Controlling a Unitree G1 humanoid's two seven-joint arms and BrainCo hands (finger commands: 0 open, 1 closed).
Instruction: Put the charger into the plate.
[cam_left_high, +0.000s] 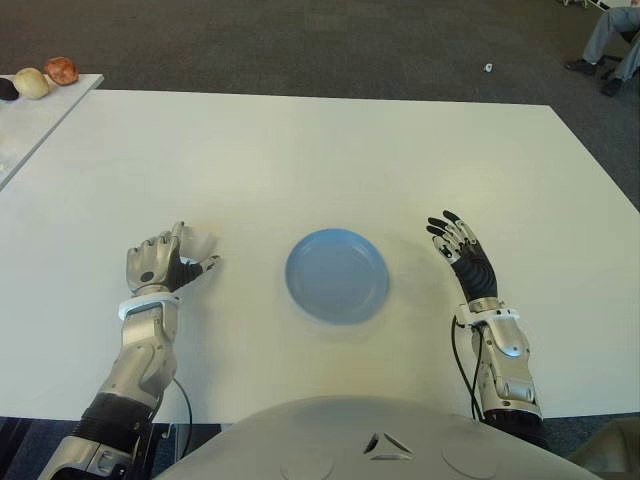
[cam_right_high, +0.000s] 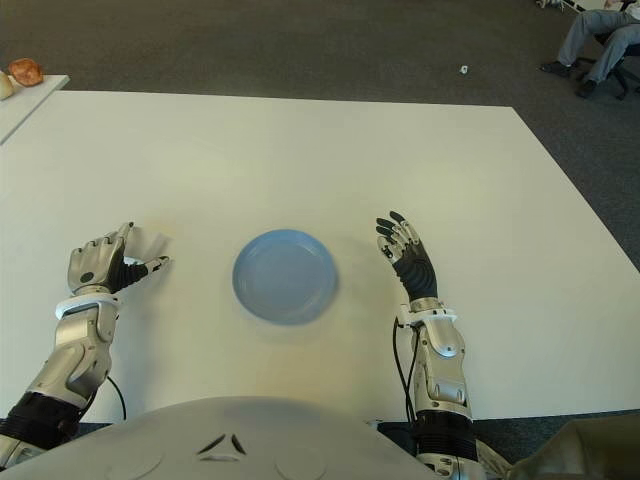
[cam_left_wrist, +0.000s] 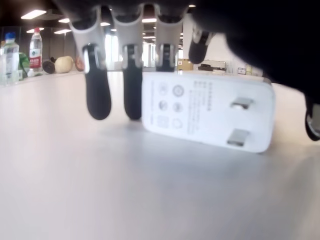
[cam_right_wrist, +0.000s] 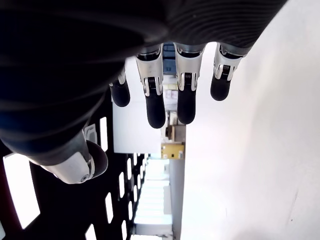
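Bright, even overhead light on the white table (cam_left_high: 300, 150); soft shadows, blurred wrist close-ups.

Both head cams look forward and down from above, set slightly apart, and share the same tabletop (cam_left_high: 300, 150) and blue plate (cam_left_high: 337, 275). Each wrist cam sits super close under its own robot hand, the left one skimming low across the surface.

table (cam_left_high: 300, 160): we see a smooth matt white top | charger (cam_left_wrist: 207, 116): glossy white plastic, bare metal prongs | plate (cam_left_high: 337, 275): smooth blue, plastic-looking | left hand (cam_left_high: 160, 262): silvery shell, black rubbery fingertips | floor (cam_left_high: 300, 40): rough dark carpet
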